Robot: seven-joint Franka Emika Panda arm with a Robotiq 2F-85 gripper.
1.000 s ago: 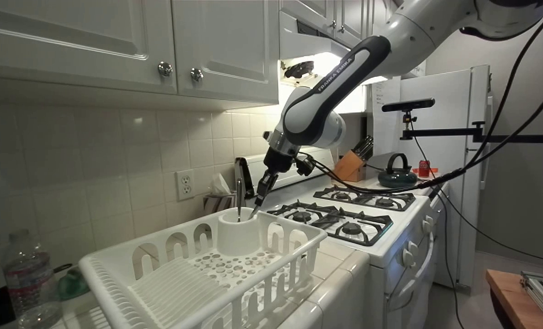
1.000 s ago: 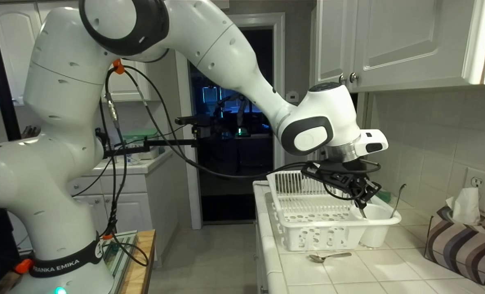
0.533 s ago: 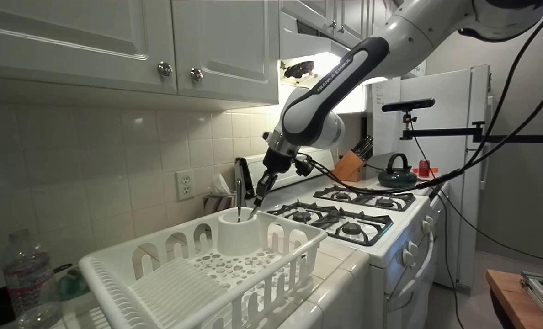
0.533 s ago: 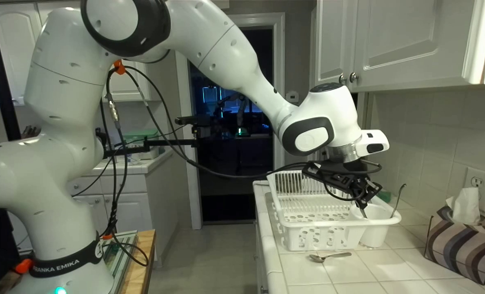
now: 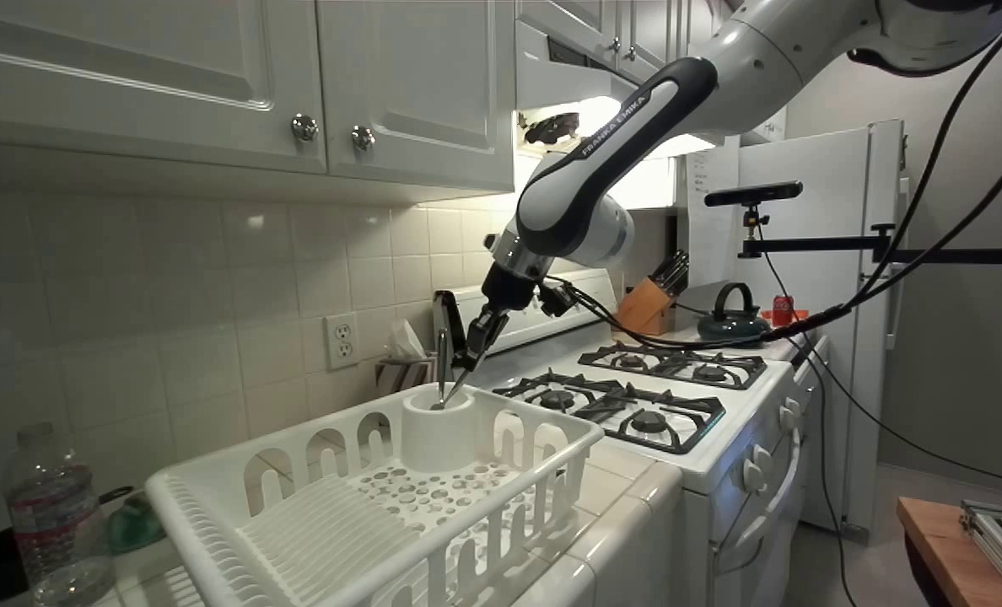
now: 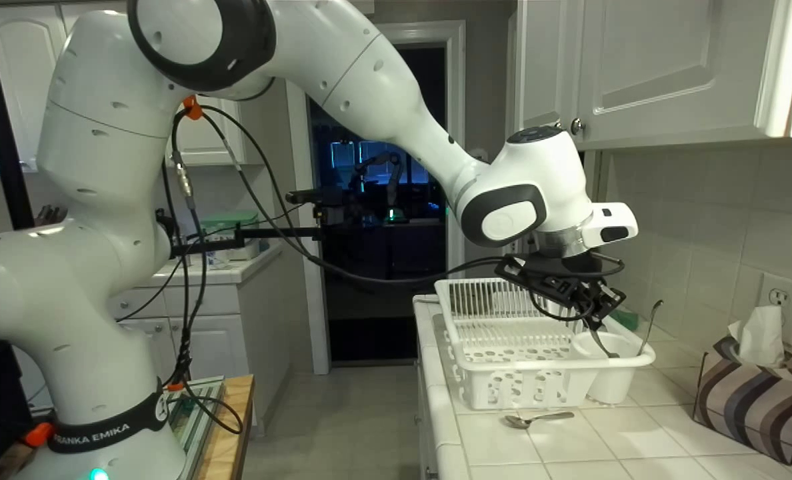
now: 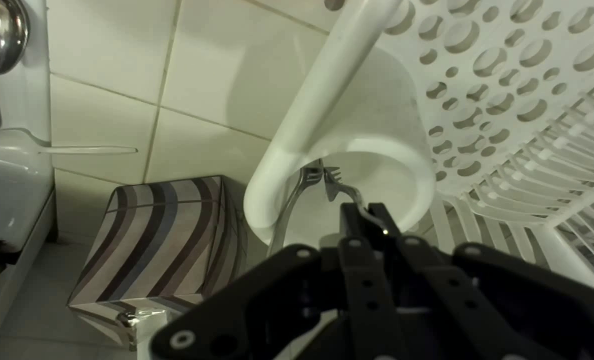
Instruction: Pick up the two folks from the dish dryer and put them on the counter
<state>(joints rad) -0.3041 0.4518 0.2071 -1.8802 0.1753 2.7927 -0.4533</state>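
My gripper (image 7: 364, 210) is shut on a metal fork (image 7: 351, 191), gripping it by the handle. This fork slants down, its tines at the mouth of the round white cup in the corner of the dish dryer (image 6: 536, 365). Another fork (image 7: 287, 212) leans inside the same cup, its handle sticking up past the rim in both exterior views (image 5: 442, 362). The two heads appear close together in the wrist view; I cannot tell whether they touch. The pale tiled counter (image 6: 636, 453) carries the rack.
A spoon (image 6: 543, 418) lies on the counter in front of the rack. Beside the cup stands a striped tissue box (image 7: 152, 240). The stove (image 5: 695, 468) with black grates adjoins the counter, and cabinets (image 5: 417, 93) hang above the rack.
My gripper has risen slightly and shifted toward the standing fork. The held fork has come up with it, so more of its length shows above the cup.
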